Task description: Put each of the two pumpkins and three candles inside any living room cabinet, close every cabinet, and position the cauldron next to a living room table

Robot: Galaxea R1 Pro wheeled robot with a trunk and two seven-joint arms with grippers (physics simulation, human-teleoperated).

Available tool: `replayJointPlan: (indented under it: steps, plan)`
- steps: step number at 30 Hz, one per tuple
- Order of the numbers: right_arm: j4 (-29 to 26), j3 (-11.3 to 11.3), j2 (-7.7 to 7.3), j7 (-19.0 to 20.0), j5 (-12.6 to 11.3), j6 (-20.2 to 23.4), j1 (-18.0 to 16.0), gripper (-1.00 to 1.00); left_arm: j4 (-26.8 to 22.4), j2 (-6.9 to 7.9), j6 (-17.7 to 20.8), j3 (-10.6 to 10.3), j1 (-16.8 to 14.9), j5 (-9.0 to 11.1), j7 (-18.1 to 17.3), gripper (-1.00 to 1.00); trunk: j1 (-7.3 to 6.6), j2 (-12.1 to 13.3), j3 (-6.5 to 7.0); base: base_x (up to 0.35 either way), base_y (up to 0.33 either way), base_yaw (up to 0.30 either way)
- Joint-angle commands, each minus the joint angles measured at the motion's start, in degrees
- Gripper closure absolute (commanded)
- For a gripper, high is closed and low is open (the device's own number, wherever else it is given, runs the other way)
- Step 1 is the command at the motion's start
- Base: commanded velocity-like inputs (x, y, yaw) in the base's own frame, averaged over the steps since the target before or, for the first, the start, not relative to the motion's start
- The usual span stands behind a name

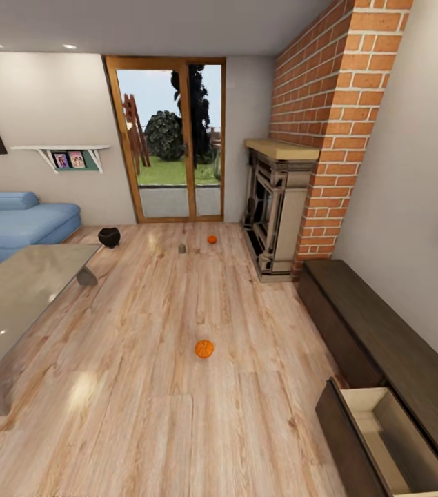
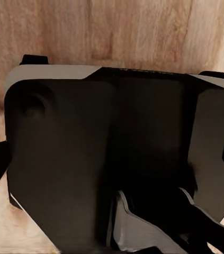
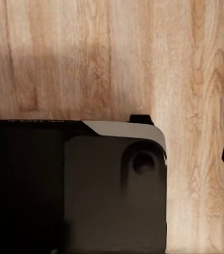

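Two pumpkins lie on the plank floor, one mid-room (image 1: 204, 348), one (image 1: 212, 239) near a grey candle (image 1: 182, 248) by the glass door, so nothing is visibly stowed yet. One drawer (image 1: 377, 431) of the cabinet (image 1: 384, 331) stands open, its visible part empty; the cauldron (image 1: 109, 237) sits just beyond the table (image 1: 18, 290) end. Nothing blocks the floor; whether either end effector is open or closed I cannot tell.

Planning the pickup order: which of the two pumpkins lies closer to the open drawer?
The pumpkin alone mid-floor, closer to the open drawer; the other pumpkin sits far off by the glass door.
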Motion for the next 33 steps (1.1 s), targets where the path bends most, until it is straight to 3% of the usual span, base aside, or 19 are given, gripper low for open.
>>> replayJointPlan:
  steps: [1, 33]
  plan:
    - [0.1, 0.5, 0.07, -0.1, -0.5, -0.3, 0.1, -1.0, 0.0, 0.07, 0.2, -0.1, 0.1, 0.6, -0.2, -1.0, 0.03, -0.1, -0.11, 0.0, 0.0, 0.088]
    - [0.0, 0.5, 0.0, -0.2, -0.5, -0.3, 0.2, -1.0, 0.0, 1.03, 0.4, -0.1, 1.4, 0.6, -0.1, -1.0, 0.03, -0.1, -0.11, 0.0, 0.0, 0.058]
